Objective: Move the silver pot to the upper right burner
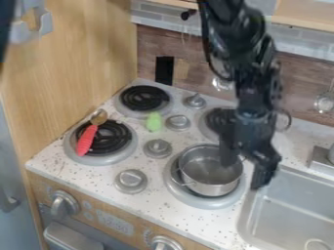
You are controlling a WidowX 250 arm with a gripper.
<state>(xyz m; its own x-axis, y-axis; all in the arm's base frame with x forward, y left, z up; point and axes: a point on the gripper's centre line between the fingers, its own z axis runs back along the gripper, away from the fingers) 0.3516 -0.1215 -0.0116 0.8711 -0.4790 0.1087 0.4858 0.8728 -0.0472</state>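
Note:
The silver pot (pixel 210 171) stands upright on the lower right burner (pixel 182 195), its thin handle toward the lower left. Over the pot's right side hangs my gripper (pixel 246 165), open. One finger is over the pot's inside near the right rim, and the other is outside it to the right; whether either touches the wall, I cannot tell. The upper right burner (pixel 210 122) lies behind the pot, its right part hidden by the arm.
A red-handled spoon (pixel 87 140) lies across the lower left burner (pixel 124 155). A green object (pixel 154 121) sits between the left burners and the knobs. Several grey knobs stand mid-stove. The sink (pixel 293 205) is at right, the wooden wall (pixel 72 63) at left.

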